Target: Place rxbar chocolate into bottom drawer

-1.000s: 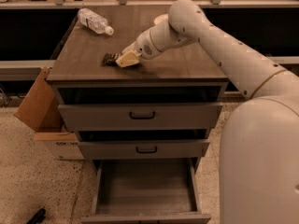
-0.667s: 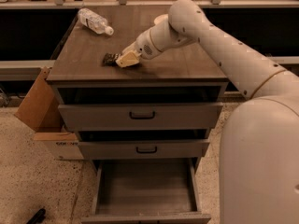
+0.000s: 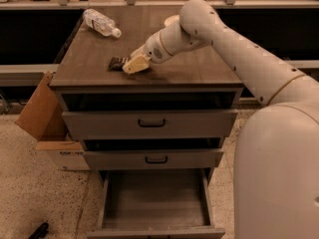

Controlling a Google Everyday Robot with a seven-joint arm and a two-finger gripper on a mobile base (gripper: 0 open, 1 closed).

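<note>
The rxbar chocolate [image 3: 116, 62] is a small dark bar lying on the wooden cabinet top [image 3: 199, 63], left of centre. My gripper [image 3: 133, 63] is down on the top at the bar's right end, its pale fingers [image 3: 135, 65] over part of the bar. The bottom drawer [image 3: 154, 198] stands pulled out at the foot of the cabinet, its grey floor bare.
A clear plastic bottle [image 3: 101, 23] lies on its side at the back left of the top. The two upper drawers [image 3: 149, 123] with dark handles are slightly pulled out. A cardboard box [image 3: 42, 116] leans at the cabinet's left. A dark object [image 3: 37, 230] lies on the floor.
</note>
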